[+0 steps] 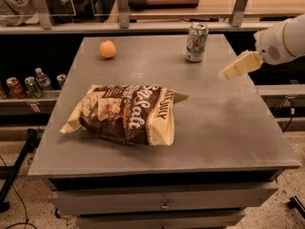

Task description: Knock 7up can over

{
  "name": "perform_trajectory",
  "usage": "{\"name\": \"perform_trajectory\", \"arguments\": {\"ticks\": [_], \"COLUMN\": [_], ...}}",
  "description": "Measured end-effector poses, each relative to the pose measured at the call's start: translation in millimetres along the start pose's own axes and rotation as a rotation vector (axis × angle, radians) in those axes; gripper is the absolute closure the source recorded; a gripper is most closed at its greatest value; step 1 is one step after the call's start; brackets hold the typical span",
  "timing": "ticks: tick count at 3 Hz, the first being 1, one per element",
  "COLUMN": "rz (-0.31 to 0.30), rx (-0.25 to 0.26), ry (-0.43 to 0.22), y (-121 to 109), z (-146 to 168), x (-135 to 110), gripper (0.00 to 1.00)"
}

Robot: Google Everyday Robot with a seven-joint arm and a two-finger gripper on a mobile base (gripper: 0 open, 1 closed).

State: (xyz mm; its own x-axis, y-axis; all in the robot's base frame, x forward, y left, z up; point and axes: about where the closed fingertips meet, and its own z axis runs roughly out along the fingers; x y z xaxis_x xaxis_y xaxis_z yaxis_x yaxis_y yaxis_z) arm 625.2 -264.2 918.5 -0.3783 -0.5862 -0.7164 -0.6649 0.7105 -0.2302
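The grey table (228, 128) fills most of the view. On its front left part lies the chip bag (124, 114), flat. The gripper (227, 73) hangs over the right edge, pointing left; if it is clenched or released, I cannot tell. The 7up can (196, 42) stands upright near the back edge, left of the gripper and apart from it. An orange (107, 48) rests at back left

One 7up can (196, 42), one orange (107, 49), one chip bag (125, 113), one pincer (238, 67) above table's (228, 128) right edge.
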Motion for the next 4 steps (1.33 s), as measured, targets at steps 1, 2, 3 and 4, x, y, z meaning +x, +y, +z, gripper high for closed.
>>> {"name": "perform_trajectory", "arguments": {"ticks": [1, 2, 3, 4], "rz": [0.029, 0.046, 0.06, 0.08], "rx": [0.068, 0.119, 0.151, 0.15], "ry": [-0.102, -0.161, -0.179, -0.19], "y": [-22, -36, -44, -47], "z": [21, 35, 50, 67], "x": [-19, -33, -42, -47], "gripper": [0.0, 0.0, 0.0, 0.0]}}
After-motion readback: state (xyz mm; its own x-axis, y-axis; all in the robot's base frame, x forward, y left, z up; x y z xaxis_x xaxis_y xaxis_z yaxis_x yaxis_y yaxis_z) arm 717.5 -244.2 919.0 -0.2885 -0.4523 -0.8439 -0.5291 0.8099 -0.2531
